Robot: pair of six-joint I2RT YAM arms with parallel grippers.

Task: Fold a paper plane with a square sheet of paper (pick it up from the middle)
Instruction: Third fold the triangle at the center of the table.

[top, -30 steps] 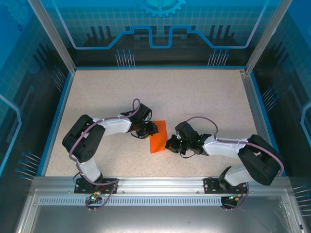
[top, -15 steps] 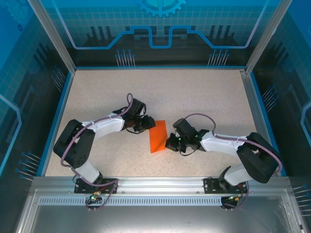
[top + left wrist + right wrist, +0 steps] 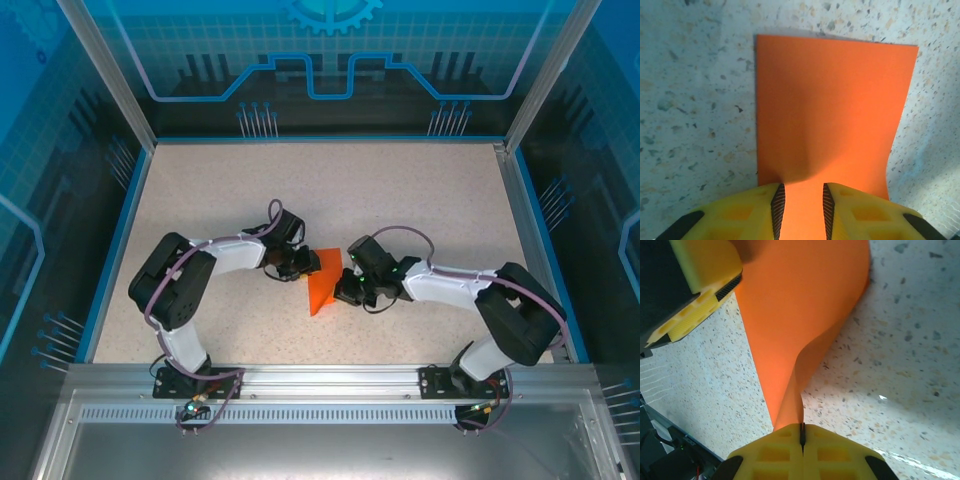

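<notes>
The sheet of paper (image 3: 322, 284) sits near the middle of the desk (image 3: 430, 190), a touch toward 6 o'clock. It is no longer a flat square. From above it reads as a wedge narrowing to a point at 6 o'clock, and part of it curls up off the surface. To my eye that is a first fold or so, nowhere near a slim dart; the nose folds and wing creases all look left to do.

The right end effector (image 3: 345, 291) has its jaws pinched tight on the sheet's 3 o'clock edge, lifting it into a curve. The left end effector (image 3: 306, 263) is at the sheet's 10 o'clock corner, jaws a narrow gap apart with orange paper showing between them; I cannot tell whether they bear on it.

The two end effectors are close across the sheet, so that is the tight spot. The desk's blue rim is well apart on every side, with the most open room toward 12 o'clock.
</notes>
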